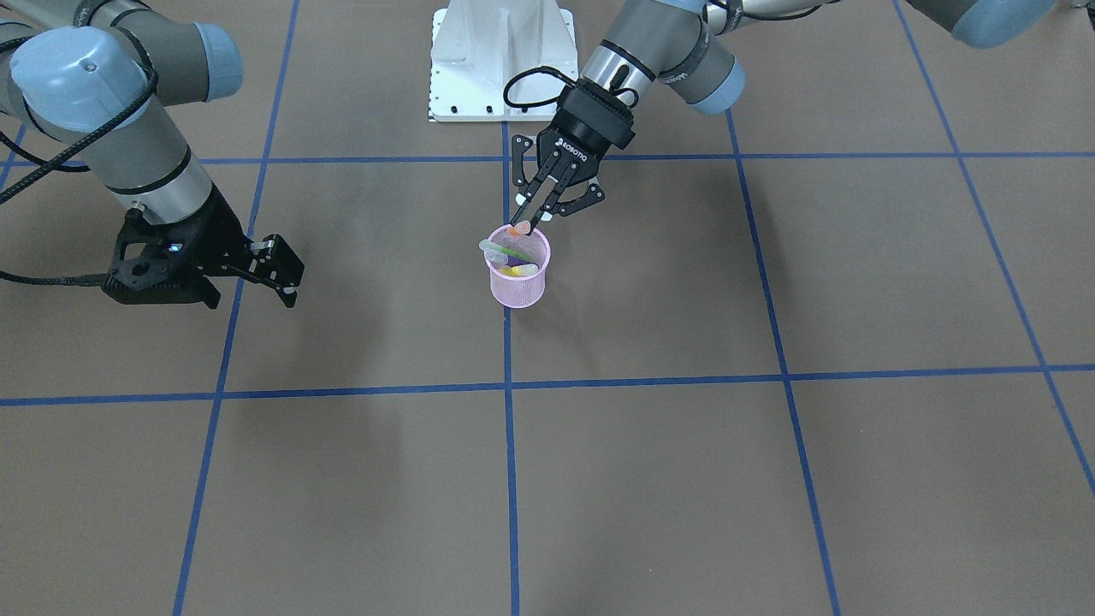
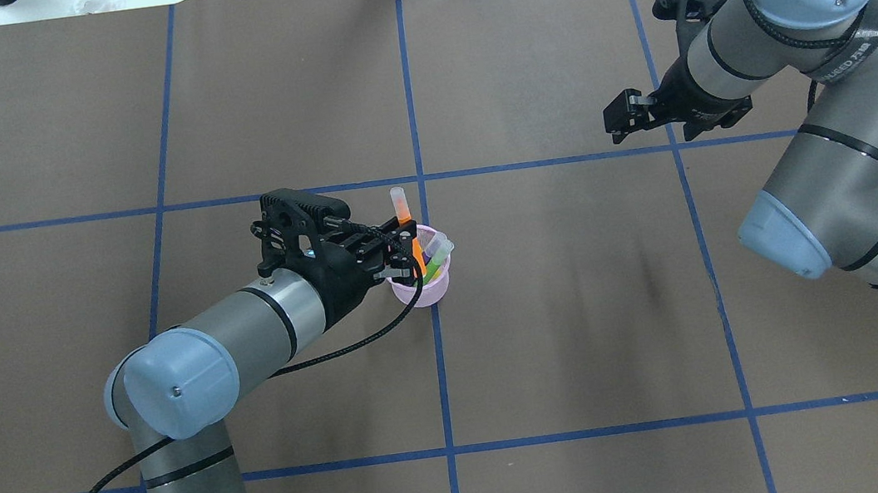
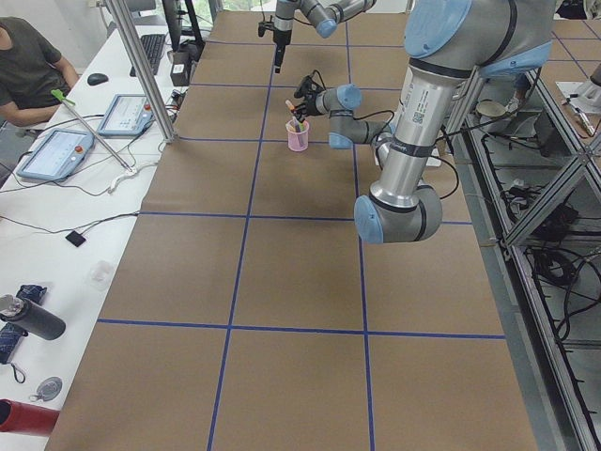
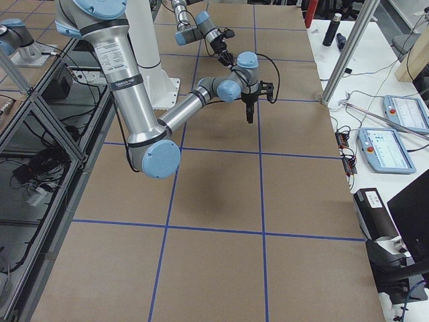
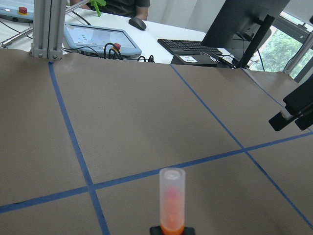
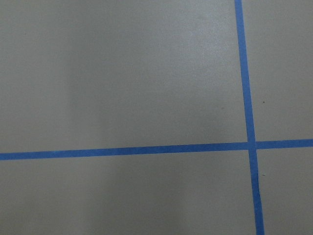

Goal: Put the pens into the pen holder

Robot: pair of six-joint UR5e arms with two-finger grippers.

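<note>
Overhead view, left to right. The left arm enters from the lower left corner and reaches toward frame centre.

Left gripper (image 2: 411,253): jaws pinched tight on the orange pen (image 2: 405,221), about mid-shaft. The pen is near upright with its pale translucent cap end on top. Its lower end dips into the mouth of the pen holder (image 2: 434,291). The left wrist view confirms the clear cap rising straight up from the black fingertips (image 5: 156,230).

The pen holder is a pink mesh cup standing upright at frame centre, on the vertical blue tape line of the brown table (image 2: 580,304). Two more pens lean inside it, caps poking past the rim toward the right: the purple pen (image 2: 426,260) and the green pen (image 2: 437,270).

Upper right: right gripper (image 2: 613,123) hangs over bare table near a tape crossing, well apart from the cup. Its jaws are parted and it holds nothing. The right wrist view shows only tabletop and tape.
</note>
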